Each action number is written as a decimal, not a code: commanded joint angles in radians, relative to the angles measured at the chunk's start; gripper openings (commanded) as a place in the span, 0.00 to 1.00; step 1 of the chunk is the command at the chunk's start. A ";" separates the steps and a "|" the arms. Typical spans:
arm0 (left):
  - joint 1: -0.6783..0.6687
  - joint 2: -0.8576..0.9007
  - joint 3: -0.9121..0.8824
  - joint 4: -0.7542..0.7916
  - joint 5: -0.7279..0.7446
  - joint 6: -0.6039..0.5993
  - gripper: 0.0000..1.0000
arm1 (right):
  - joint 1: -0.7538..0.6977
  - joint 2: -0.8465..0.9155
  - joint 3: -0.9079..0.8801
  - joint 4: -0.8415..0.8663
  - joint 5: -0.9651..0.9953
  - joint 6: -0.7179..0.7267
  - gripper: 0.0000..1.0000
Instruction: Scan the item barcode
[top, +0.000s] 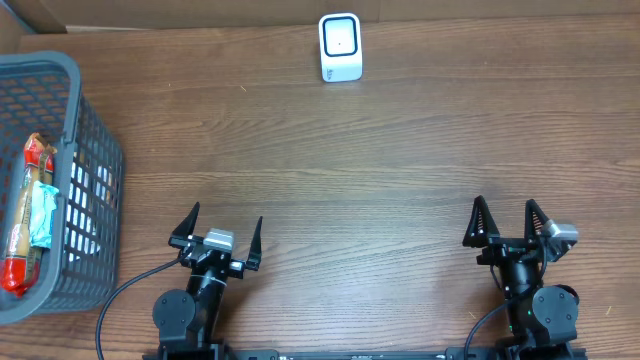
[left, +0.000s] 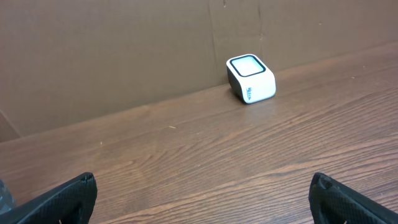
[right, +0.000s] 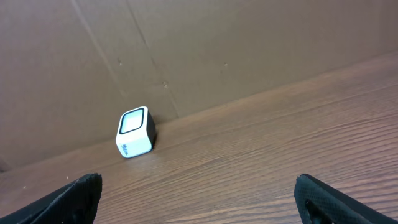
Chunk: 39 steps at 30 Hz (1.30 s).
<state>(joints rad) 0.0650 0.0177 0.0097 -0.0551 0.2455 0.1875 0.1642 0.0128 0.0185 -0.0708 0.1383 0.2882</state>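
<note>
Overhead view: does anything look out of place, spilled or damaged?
Nothing stands out. The scanner sits upright, packaged items lie inside the basket, and the left gripper and right gripper rest with jaws open, empty.

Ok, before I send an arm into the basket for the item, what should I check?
1. Left end effector open and empty: ok.
2. Right end effector open and empty: ok.
3. Packaged item lying in the basket, uncovered from above: ok.
4. Scanner upright, nothing in front of its window: ok.
5. Which side of the item carries the barcode: cannot tell.
</note>
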 joint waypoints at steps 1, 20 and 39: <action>-0.010 -0.011 -0.005 0.000 -0.009 0.015 1.00 | 0.014 -0.010 -0.011 0.003 0.003 0.004 1.00; -0.010 -0.011 -0.005 0.000 -0.009 0.015 1.00 | 0.014 -0.010 -0.011 0.003 0.003 0.003 1.00; -0.010 -0.011 -0.005 0.000 -0.009 0.015 1.00 | 0.014 -0.010 -0.011 0.003 0.003 0.004 1.00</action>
<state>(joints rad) 0.0647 0.0177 0.0097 -0.0551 0.2455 0.1875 0.1719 0.0128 0.0185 -0.0708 0.1383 0.2882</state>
